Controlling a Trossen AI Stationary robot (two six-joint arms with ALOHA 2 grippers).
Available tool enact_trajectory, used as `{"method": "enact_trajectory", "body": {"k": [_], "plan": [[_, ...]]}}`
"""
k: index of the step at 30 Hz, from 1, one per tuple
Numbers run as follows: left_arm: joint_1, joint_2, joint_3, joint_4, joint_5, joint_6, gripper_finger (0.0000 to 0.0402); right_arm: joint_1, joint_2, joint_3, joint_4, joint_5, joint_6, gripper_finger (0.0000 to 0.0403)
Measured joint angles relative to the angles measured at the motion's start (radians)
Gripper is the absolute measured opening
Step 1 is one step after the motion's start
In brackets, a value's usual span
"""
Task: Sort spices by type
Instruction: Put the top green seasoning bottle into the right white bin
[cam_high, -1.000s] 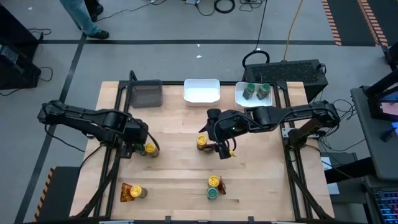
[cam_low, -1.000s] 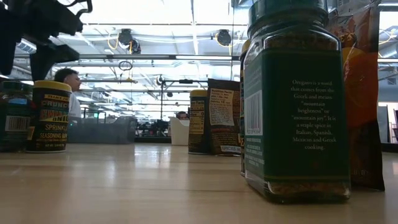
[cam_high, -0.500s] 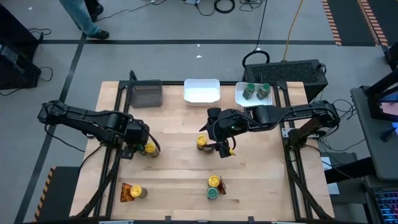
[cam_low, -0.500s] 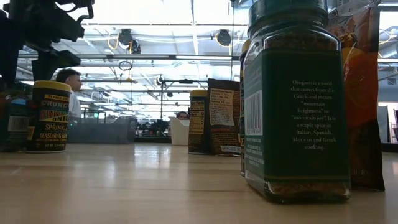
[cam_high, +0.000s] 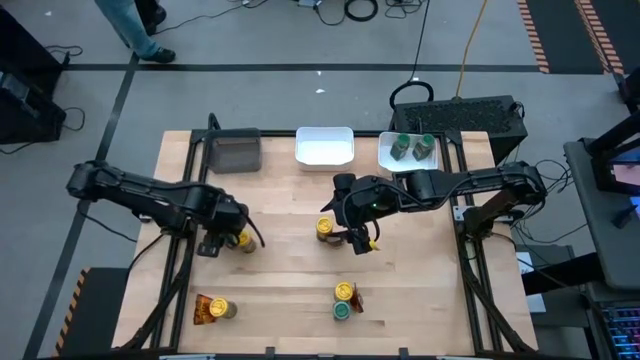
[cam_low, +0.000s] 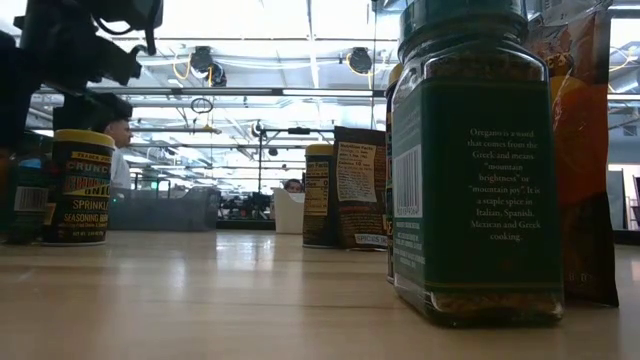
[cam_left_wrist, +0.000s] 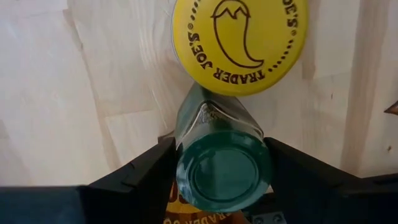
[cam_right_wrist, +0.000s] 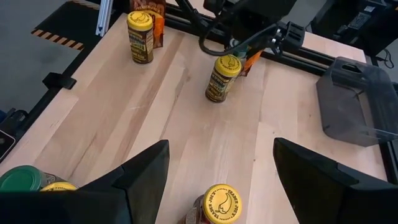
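Note:
My left gripper is down over a green-lidded jar, right beside a yellow-lidded jar. An orange packet peeks out under the green jar. In the high view the gripper hides that jar. My right gripper hangs open above the table's middle, over another yellow-lidded jar with a packet next to it. Near the front edge stand a yellow jar and a green jar together, and a yellow jar on a packet. My left gripper is part open over the green-lidded jar, its lid between the two fingers, one on each side. The fingers come from above, pointing down. The jar's glass body slants away toward the yellow jar; its foot is hidden.
At the far edge are a grey tray, a white tray and a second white tray holding two green-lidded jars. Bare wood lies between the two arms. A person shows in the room beyond the table.
My left gripper has moved a little down. The jars stand where they stood.

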Motion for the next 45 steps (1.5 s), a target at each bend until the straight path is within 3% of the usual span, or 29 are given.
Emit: {"method": "enact_trajectory", "body": {"k": [12,18,24,34,41,45], "plan": [[0.000,0.025,0.000,-0.002,-0.001,-0.004,0.0242,0.002,0.000,0.000,-0.018,-0.003,0.027,0.0270],[0.000,0.024,0.001,-0.006,-0.002,-0.011,0.0213,0.002,0.000,0.000,-0.018,-0.003,0.027,0.0270],[0.000,0.025,0.013,-0.030,-0.011,-0.023,0.0212,0.002,0.000,0.000,-0.019,-0.003,0.027,0.0270],[0.047,0.025,0.209,-0.116,-0.116,0.123,0.0212,0.002,-0.029,0.000,-0.045,0.008,0.027,0.0270],[0.185,0.038,0.412,-0.083,-0.168,0.307,0.0212,0.002,-0.117,0.000,-0.146,0.082,0.130,0.0270],[0.272,0.117,0.526,0.012,-0.163,0.402,0.0212,0.002,-0.174,0.000,-0.229,0.140,0.227,0.0270]]}}
